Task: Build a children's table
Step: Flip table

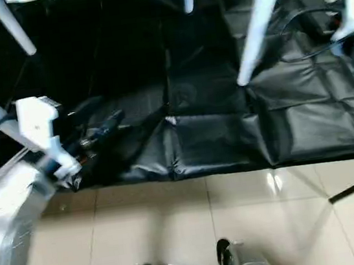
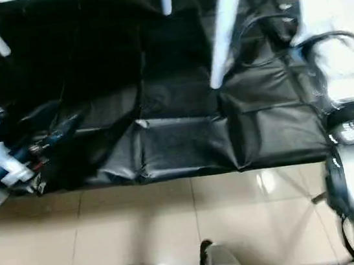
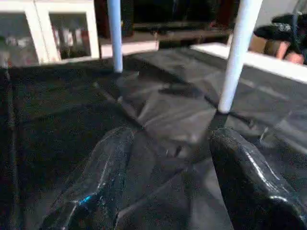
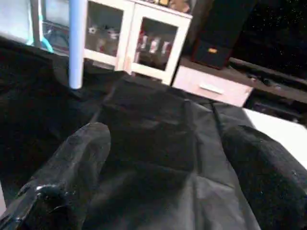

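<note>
4 white tube legs (image 1: 259,23), seemingly upright

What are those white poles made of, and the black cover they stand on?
The white table legs look like smooth plastic tubes: even white, faintly glossy, though painted metal can't be ruled out. The black cover looks like thin plastic sheet or coated fabric: it creases, folds, and shines in patches.
</note>
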You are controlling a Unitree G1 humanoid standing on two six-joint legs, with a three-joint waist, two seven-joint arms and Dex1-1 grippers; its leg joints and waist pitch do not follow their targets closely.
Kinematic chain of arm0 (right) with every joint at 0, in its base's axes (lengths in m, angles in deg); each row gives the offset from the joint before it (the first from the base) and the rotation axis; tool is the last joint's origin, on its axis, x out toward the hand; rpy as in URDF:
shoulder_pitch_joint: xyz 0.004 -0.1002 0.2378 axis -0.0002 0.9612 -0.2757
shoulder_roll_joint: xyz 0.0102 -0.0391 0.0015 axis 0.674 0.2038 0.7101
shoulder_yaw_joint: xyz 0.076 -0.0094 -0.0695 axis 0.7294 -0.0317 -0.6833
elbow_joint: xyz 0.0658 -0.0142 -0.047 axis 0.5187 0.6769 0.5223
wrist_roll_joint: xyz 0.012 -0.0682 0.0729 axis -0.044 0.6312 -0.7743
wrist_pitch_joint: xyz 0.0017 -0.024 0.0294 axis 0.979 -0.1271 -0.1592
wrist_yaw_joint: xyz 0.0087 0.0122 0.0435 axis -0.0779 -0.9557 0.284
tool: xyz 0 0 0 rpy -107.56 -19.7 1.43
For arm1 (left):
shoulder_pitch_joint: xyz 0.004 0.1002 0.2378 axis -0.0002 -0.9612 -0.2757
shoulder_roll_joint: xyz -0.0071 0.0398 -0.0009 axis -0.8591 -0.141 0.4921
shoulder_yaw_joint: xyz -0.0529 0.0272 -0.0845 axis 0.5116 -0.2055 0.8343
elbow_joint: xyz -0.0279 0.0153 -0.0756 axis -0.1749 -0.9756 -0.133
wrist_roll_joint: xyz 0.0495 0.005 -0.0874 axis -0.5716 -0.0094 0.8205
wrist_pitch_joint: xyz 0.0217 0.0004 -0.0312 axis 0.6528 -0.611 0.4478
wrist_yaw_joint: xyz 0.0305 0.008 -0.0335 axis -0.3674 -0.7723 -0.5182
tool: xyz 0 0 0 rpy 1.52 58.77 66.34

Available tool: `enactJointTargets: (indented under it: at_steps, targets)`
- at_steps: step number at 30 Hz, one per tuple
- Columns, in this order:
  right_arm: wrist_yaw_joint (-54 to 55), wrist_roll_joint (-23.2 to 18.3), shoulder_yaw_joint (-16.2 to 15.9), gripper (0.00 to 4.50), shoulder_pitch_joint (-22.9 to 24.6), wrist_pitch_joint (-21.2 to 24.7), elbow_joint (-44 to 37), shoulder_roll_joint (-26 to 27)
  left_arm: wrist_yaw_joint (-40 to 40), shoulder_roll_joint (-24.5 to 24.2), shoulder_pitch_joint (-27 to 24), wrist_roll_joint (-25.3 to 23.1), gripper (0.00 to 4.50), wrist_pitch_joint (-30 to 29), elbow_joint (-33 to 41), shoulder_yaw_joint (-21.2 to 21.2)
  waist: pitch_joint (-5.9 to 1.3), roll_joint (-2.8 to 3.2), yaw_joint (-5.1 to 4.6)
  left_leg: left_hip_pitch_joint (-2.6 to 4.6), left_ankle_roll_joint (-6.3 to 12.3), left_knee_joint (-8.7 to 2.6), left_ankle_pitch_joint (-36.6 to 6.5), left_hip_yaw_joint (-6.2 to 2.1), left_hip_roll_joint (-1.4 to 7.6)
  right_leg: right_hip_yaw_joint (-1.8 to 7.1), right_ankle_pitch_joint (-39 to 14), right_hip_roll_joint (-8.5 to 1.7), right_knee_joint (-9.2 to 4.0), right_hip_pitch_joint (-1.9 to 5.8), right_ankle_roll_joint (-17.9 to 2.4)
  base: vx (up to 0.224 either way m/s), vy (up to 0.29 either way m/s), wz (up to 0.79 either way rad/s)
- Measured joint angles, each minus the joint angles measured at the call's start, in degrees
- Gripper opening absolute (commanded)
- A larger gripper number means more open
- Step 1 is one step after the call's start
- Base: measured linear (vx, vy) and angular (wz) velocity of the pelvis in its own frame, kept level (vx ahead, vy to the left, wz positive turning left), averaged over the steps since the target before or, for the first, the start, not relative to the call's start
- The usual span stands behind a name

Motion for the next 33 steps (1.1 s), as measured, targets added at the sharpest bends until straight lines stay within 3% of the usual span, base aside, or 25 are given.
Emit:
enactJointTargets:
  at_steps: [6,11,17,21,28,33]
  targets:
    - [-3.26,1.42,-0.26,4.15,-1.66,-1.67,3.94,1.12,1.69,-3.90,-3.52,3.97,2.95,-3.52,3.86,2.53,1.56,1.04,1.83,-0.24,0.24,-0.01,0.02,0.01,0.08,-0.17,-0.10,-0.02,0.08,-0.29,-0.21,0.000,0.000,0.00]
    - [-12.55,1.21,0.97,4.15,-1.63,-3.28,5.35,2.24,1.86,-4.79,-4.77,5.53,2.95,-6.56,6.84,4.67,2.58,1.61,2.47,-0.86,0.41,0.02,0.12,0.07,0.12,-0.17,-0.03,-0.01,0.19,-1.00,-0.34,0.000,0.000,0.00]
    - [-23.69,-1.01,2.82,4.15,-0.03,-5.47,5.65,2.04,-0.91,-4.53,-4.96,7.07,2.95,-8.21,7.41,5.97,2.71,1.59,2.47,-1.05,0.54,0.02,0.09,0.07,0.33,-0.32,-0.20,0.12,0.38,-1.29,-0.61,0.000,0.000,0.00]
    - [-29.37,-2.80,4.87,4.15,2.58,-7.64,4.64,2.08,-8.20,1.07,-2.71,4.75,2.95,-9.16,5.54,5.98,2.70,1.59,2.55,-1.06,0.58,0.15,0.11,0.13,0.44,-0.37,-0.26,0.11,0.48,-1.27,-0.75,0.000,0.000,0.00]
    - [-34.32,-5.60,7.30,4.15,5.17,-9.02,1.59,2.73,-16.41,6.35,-0.17,2.81,2.95,-9.52,2.46,5.45,2.69,1.61,2.06,-1.04,0.63,0.56,0.10,0.17,0.57,-0.42,-0.35,0.11,0.97,-1.28,-0.94,0.000,0.000,0.00]
    - [-33.85,-7.51,8.68,4.15,9.65,-10.84,-3.95,4.54,-21.35,10.41,1.68,-0.83,2.95,-9.46,0.78,2.17,2.64,1.57,1.58,-1.06,0.83,1.18,0.10,0.17,0.75,-0.48,-0.35,0.12,1.46,-1.27,-0.98,0.000,0.000,0.00]
